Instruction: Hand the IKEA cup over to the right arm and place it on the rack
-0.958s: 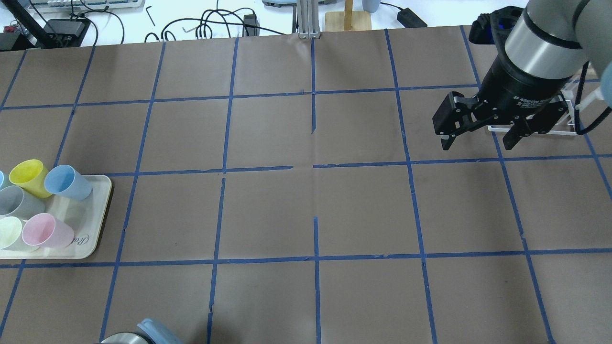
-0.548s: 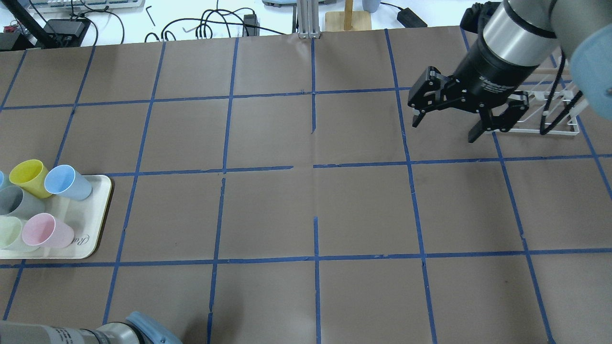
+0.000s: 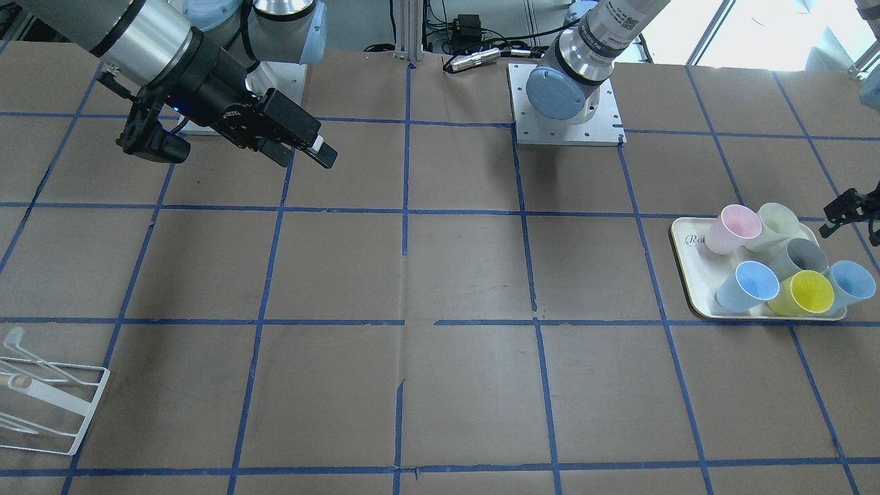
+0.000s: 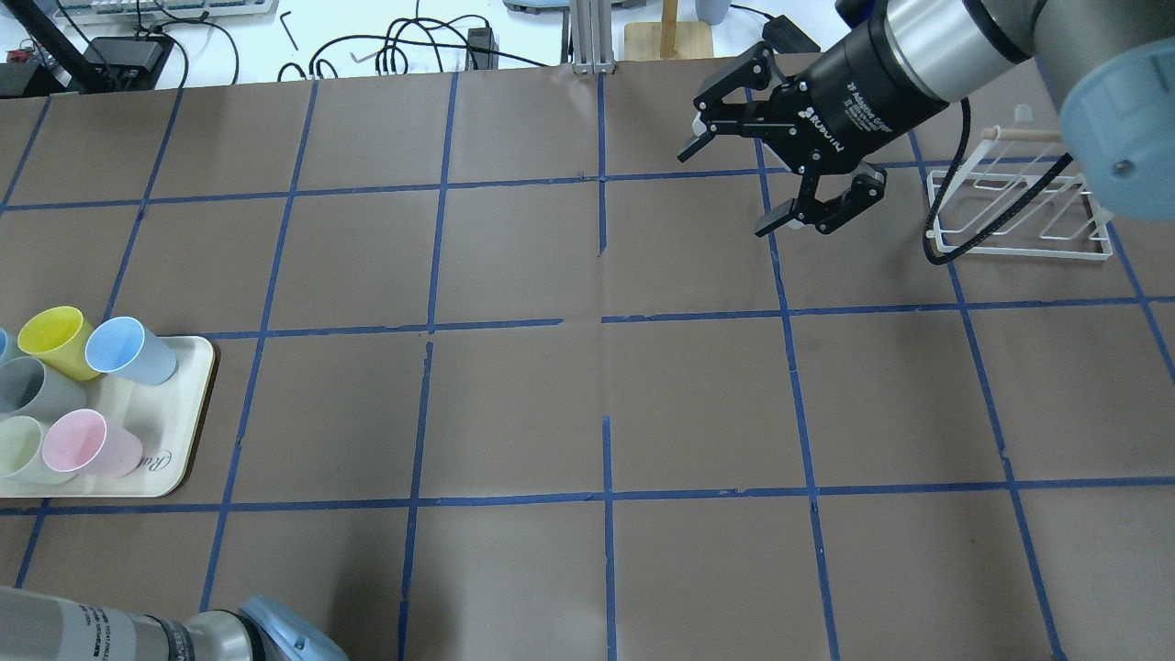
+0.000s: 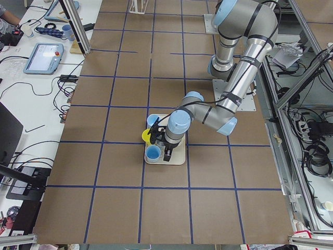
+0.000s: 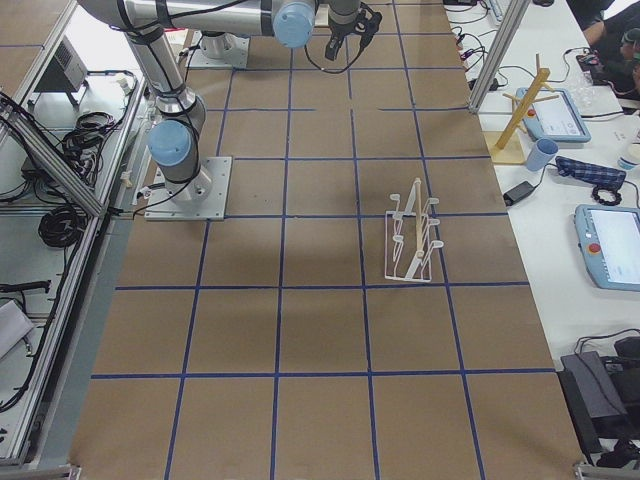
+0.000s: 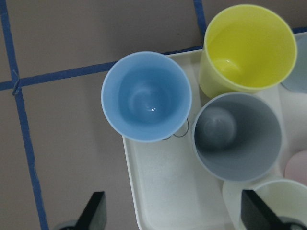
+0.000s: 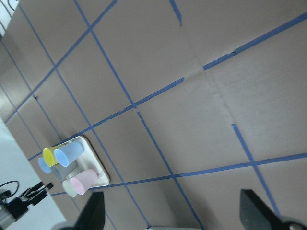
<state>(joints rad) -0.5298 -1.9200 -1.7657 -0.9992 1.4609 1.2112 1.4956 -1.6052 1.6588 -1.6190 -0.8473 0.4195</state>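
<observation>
The IKEA cup (image 4: 32, 390), grey inside, stands on the cream tray (image 4: 174, 441) at the table's left edge among other cups. It also shows in the front view (image 3: 801, 258) and straight below in the left wrist view (image 7: 237, 136). My left gripper (image 7: 175, 215) is open and empty above the tray, with the grey cup and a blue cup (image 7: 146, 96) under it; in the front view it (image 3: 849, 210) hangs by the tray's end. My right gripper (image 4: 730, 188) is open and empty, in the air left of the white wire rack (image 4: 1019, 211).
Yellow (image 4: 55, 340), blue (image 4: 128, 349), pink (image 4: 87, 445) and pale green (image 4: 23, 450) cups crowd the tray around the grey one. Brown paper with a blue tape grid covers the table. Cables and a wooden stand (image 4: 668, 32) lie beyond the far edge.
My right gripper has swung away from above the rack, to the left and toward the table's far side, staying open. More of my left arm shows at the bottom left.
</observation>
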